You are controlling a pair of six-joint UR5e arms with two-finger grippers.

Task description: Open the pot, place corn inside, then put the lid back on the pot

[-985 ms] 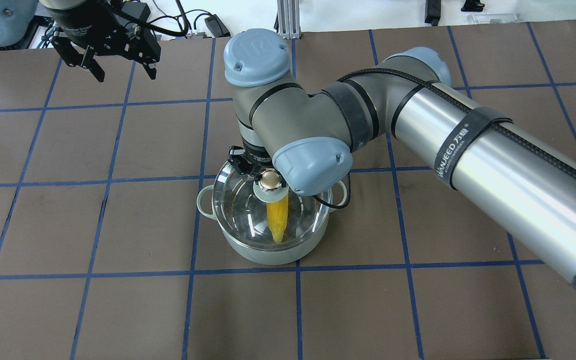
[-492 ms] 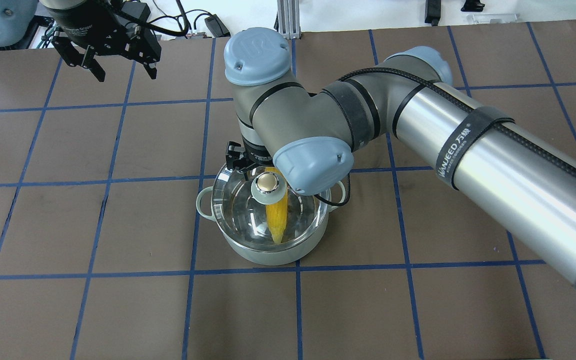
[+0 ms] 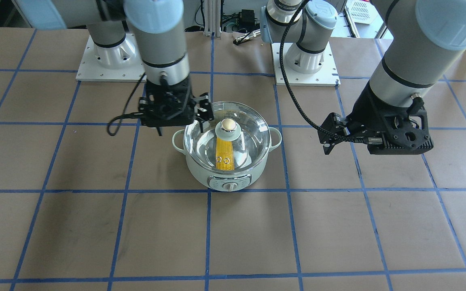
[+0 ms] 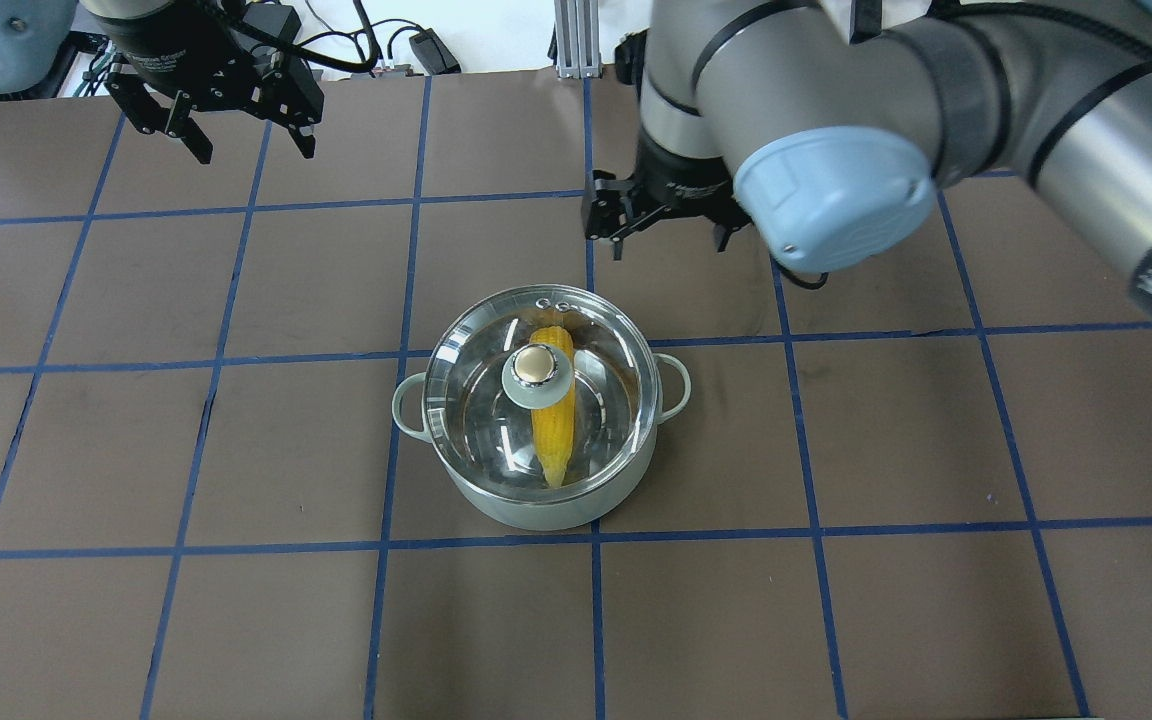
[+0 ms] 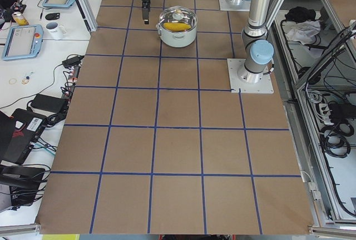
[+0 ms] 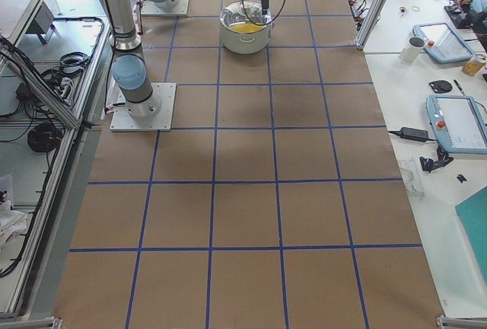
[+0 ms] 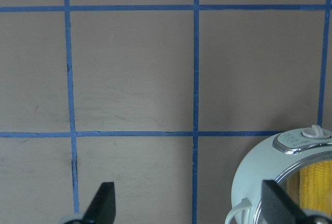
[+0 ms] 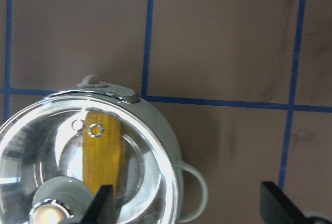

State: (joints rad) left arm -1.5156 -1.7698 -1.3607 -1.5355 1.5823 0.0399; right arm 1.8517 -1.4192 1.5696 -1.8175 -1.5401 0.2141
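The mint-green pot (image 4: 496, 505) stands mid-table, its dial (image 3: 229, 186) facing away from the robot. The clear glass lid (image 4: 476, 400) sits on the pot, with its gold-capped knob (image 4: 536, 367) free. The yellow corn (image 4: 556, 435) lies inside the pot under the lid; it also shows in the right wrist view (image 8: 101, 151). My right gripper (image 4: 666, 240) is open and empty, raised beyond the pot and a little to its right. My left gripper (image 4: 251, 150) is open and empty at the far left. In the left wrist view the pot (image 7: 259, 177) shows at the lower right.
The table is brown with a blue tape grid. Two arm base plates (image 3: 109, 60) (image 3: 306, 64) sit at the robot's side. The right arm's forearm (image 4: 1086, 120) spans the upper right of the overhead view. Side desks hold tablets (image 6: 456, 119) and a mug (image 5: 54, 29).
My right gripper has let go of the lid knob and drawn up and away to the right. The lid stays on the pot. The left arm has not moved.
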